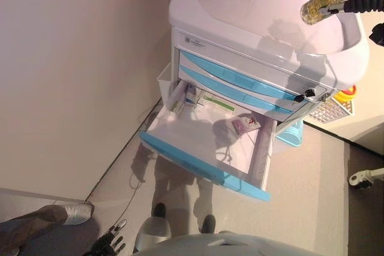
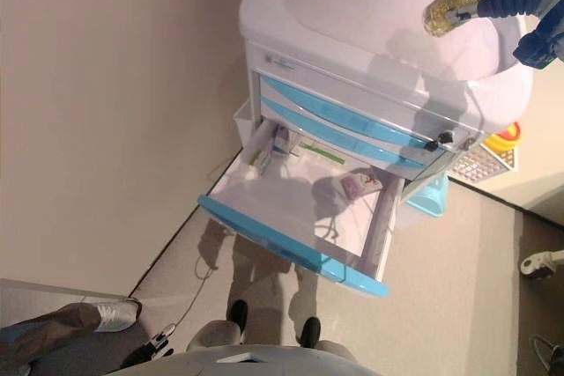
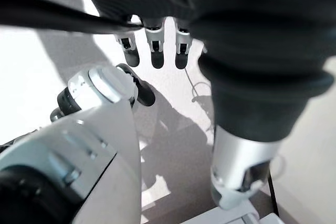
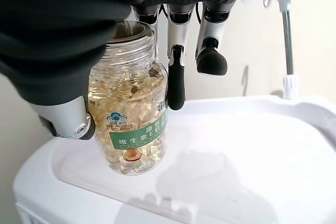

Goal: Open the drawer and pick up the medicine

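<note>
packet in open drawer, perhaps flat

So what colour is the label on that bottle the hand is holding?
Green with white print, on the clear bottle of yellow capsules; the right wrist view shows it best.

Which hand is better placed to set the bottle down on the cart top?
Right. The right hand already grips the bottle above the cart top. The left hand hangs low near the floor, empty, below the open drawer.
</note>
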### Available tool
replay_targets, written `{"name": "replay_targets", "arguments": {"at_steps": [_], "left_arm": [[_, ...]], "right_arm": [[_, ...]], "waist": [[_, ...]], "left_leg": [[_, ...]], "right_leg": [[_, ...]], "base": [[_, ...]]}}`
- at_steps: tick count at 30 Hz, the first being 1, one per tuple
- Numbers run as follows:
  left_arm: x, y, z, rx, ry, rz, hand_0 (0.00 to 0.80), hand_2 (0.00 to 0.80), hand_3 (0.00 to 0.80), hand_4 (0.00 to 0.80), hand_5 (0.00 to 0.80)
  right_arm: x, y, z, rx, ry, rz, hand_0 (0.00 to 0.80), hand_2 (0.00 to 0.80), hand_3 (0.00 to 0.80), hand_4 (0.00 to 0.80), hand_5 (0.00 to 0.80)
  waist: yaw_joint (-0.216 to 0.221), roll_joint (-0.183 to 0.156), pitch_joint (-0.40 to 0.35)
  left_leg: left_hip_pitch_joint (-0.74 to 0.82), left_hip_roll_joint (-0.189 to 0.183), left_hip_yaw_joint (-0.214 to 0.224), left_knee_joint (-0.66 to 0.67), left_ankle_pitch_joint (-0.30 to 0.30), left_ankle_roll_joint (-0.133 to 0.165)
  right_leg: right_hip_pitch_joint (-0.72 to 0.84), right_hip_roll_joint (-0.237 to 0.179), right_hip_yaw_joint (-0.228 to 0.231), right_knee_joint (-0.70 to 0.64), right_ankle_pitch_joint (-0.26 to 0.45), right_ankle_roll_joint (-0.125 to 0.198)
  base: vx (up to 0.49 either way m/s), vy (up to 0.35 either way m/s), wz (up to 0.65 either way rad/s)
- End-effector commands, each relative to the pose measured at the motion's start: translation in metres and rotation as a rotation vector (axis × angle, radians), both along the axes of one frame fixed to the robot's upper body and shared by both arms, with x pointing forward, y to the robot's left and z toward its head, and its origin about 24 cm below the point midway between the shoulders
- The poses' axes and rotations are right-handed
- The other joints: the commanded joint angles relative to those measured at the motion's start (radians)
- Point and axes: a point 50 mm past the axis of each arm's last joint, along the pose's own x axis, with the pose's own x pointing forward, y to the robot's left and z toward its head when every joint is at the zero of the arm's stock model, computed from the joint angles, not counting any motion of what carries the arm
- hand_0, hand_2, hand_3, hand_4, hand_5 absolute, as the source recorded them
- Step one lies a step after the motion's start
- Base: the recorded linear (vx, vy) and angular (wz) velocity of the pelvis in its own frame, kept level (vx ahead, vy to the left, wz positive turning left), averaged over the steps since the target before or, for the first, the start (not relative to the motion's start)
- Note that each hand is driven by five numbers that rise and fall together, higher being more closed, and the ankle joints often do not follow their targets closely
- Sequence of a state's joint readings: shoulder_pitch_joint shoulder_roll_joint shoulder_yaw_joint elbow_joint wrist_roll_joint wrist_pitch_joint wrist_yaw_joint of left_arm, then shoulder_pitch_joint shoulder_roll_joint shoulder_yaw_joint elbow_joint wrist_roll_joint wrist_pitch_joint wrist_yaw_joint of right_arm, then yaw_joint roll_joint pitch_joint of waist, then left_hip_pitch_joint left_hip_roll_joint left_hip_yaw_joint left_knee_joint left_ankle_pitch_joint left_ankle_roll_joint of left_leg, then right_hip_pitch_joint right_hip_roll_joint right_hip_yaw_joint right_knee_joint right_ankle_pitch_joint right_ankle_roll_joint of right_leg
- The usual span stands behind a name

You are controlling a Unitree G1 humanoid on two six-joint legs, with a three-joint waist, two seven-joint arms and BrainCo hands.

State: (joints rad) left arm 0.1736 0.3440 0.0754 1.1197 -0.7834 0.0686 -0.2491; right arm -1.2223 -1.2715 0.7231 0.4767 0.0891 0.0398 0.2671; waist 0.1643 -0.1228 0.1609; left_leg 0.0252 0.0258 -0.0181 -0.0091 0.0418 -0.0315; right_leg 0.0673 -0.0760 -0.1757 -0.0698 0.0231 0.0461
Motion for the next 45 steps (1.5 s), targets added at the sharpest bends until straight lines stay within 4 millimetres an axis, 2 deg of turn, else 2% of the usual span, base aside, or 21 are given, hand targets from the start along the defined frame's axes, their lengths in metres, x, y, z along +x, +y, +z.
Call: {"name": "replay_targets", "arguments": {"at_steps": [1,6,12,17,23,27,34,40,45], "left_arm": [[-0.011,0.018,0.006,0.052,0.061,-0.055,0.0,0.0,0.0,0.0,0.0],[-0.008,0.018,0.006,0.055,0.065,-0.071,0.0,0.0,0.0,0.0,0.0],[-0.01,0.023,0.009,0.06,0.07,-0.088,0.0,0.0,0.0,0.0,0.0],[-0.006,0.028,0.012,0.07,0.055,-0.093,0.0,0.0,0.0,0.0,0.0],[-0.006,0.032,0.014,0.077,0.052,-0.099,0.0,0.0,0.0,0.0,0.0],[-0.007,0.033,0.014,0.076,0.051,-0.104,0.0,0.0,0.0,0.0,0.0],[-0.01,0.033,0.015,0.075,0.046,-0.106,0.0,0.0,0.0,0.0,0.0],[-0.011,0.03,0.013,0.07,0.053,-0.108,0.0,0.0,0.0,0.0,0.0],[-0.01,0.031,0.014,0.07,0.059,-0.109,0.0,0.0,0.0,0.0,0.0]], "right_arm": [[0.003,0.008,0.028,-0.05,-0.06,-0.017,0.8,0.8,0.8,0.8,0.8],[0.019,0.004,0.008,-0.084,0.053,-0.065,0.8,0.8,0.8,0.8,0.8],[0.03,0.001,-0.01,-0.133,0.164,-0.091,0.8,0.8,0.8,0.8,0.8],[0.034,-0.011,-0.022,-0.165,0.196,-0.157,0.8,0.8,0.8,0.8,0.8],[0.032,-0.026,-0.02,-0.145,0.149,-0.263,0.8,0.8,0.8,0.8,0.8],[0.026,-0.039,-0.009,-0.096,0.067,-0.33,0.8,0.8,0.8,0.8,0.8],[0.015,-0.055,0.009,-0.171,0.0,-0.44,0.8,0.8,0.8,0.8,0.8],[0.014,-0.06,0.006,-0.224,0.016,-0.477,0.8,0.8,0.8,0.8,0.8],[0.019,-0.059,-0.008,-0.193,0.088,-0.454,0.8,0.8,0.8,0.8,0.8]], "waist": [[0.044,-0.024,-0.017],[0.075,-0.02,-0.009],[0.109,-0.013,0.01],[0.13,-0.01,0.026],[0.146,-0.003,0.041],[0.147,0.0,0.044],[0.145,-0.003,0.031],[0.146,0.001,0.02],[0.151,0.008,0.019]], "left_leg": [[-0.026,-0.01,-0.046,0.043,-0.106,-0.006],[-0.027,-0.012,-0.068,0.045,-0.105,-0.006],[-0.036,-0.017,-0.098,0.048,-0.1,-0.006],[-0.045,-0.018,-0.116,0.045,-0.094,-0.005],[-0.057,-0.02,-0.132,0.04,-0.084,-0.005],[-0.062,-0.022,-0.142,0.037,-0.081,-0.006],[-0.06,-0.021,-0.133,0.039,-0.081,-0.006],[-0.054,-0.022,-0.131,0.034,-0.079,-0.005],[-0.055,-0.021,-0.134,0.032,-0.074,-0.005]], "right_leg": [[-0.018,-0.061,-0.041,0.069,-0.019,0.08],[-0.01,-0.064,-0.054,0.071,-0.025,0.076],[-0.008,-0.063,-0.067,0.073,-0.029,0.072],[-0.009,-0.058,-0.075,0.074,-0.031,0.07],[-0.013,-0.053,-0.081,0.072,-0.029,0.07],[-0.017,-0.051,-0.08,0.07,-0.028,0.071],[-0.015,-0.052,-0.079,0.069,-0.025,0.075],[-0.011,-0.053,-0.079,0.066,-0.025,0.075],[-0.011,-0.054,-0.081,0.067,-0.027,0.074]], "base": [[0.052,0.004,0.08],[0.048,-0.006,0.07],[0.028,-0.014,0.11],[0.005,-0.035,0.06],[-0.006,-0.021,0.06],[-0.002,-0.002,0.01],[0.017,-0.007,0.04],[0.0,0.0,0.0],[0.0,0.0,0.0]]}}
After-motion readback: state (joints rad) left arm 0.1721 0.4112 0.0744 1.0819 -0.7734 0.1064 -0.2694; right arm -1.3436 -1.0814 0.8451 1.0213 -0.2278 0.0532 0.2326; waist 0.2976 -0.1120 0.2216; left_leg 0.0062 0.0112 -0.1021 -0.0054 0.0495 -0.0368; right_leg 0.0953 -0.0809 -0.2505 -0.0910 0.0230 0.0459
